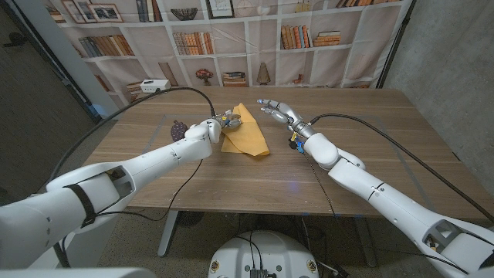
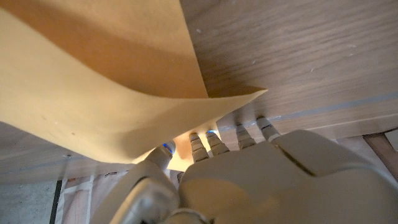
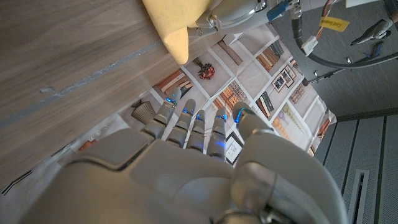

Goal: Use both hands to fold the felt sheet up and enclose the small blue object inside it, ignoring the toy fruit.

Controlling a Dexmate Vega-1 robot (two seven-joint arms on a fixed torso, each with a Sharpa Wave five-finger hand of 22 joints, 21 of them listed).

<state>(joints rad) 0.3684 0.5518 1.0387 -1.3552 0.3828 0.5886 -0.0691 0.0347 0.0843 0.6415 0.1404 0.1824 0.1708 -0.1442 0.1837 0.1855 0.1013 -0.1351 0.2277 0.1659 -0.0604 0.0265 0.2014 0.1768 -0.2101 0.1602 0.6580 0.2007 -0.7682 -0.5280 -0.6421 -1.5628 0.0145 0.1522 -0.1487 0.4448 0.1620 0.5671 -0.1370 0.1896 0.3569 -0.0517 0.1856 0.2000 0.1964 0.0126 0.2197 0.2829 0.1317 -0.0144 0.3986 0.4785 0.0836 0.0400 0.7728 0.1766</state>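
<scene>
Our left hand (image 1: 221,121) grips the yellow felt sheet (image 1: 245,131) by its edge, lifting it partly off the table (image 1: 370,147). Our right hand (image 1: 279,113) hovers just beside it, fingers spread, holding nothing.

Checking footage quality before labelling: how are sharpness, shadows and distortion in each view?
Head view: evenly lit and sharp, the felt sheet casting only a soft shadow. Left wrist view: the sheet, lifted by the left hand, fills the near field, slightly soft, a shadow band across it. Right wrist view: turned, the right hand blurred up close.
</scene>
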